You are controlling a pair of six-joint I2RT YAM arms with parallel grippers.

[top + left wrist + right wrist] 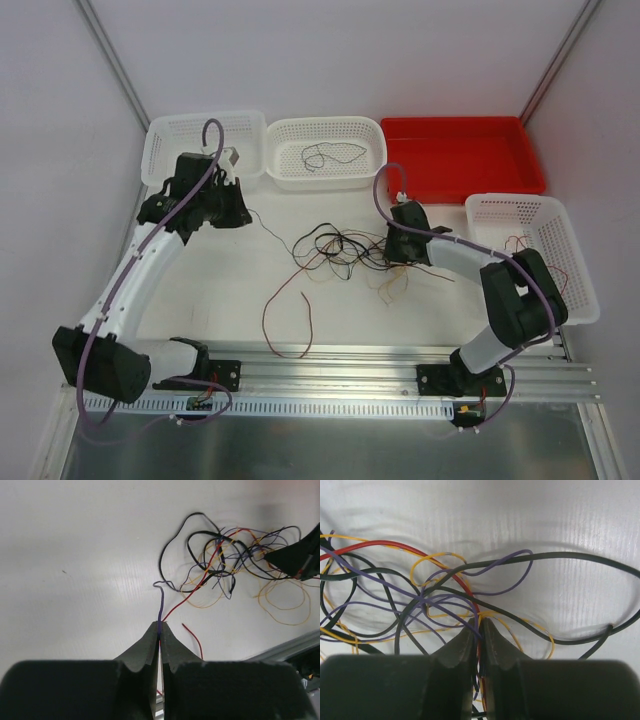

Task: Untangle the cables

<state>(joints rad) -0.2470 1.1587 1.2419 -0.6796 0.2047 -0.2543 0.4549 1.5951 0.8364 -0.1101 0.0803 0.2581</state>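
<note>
Left wrist view: my left gripper (159, 628) pinches a purple strand (161, 602); my right gripper (478, 626) nips the cables (340, 250) tangled on the table (220, 275). I should draw apart slowly, watching for snags.

Glossy thin cables (340, 248), satin white table (200, 290) (finely ribbed), plastic mesh basket (325, 124)

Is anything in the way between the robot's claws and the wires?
Nothing visible is. The left gripper pinches a purple wire directly, and the right gripper is closed on strands right inside the cable tangle.
</note>
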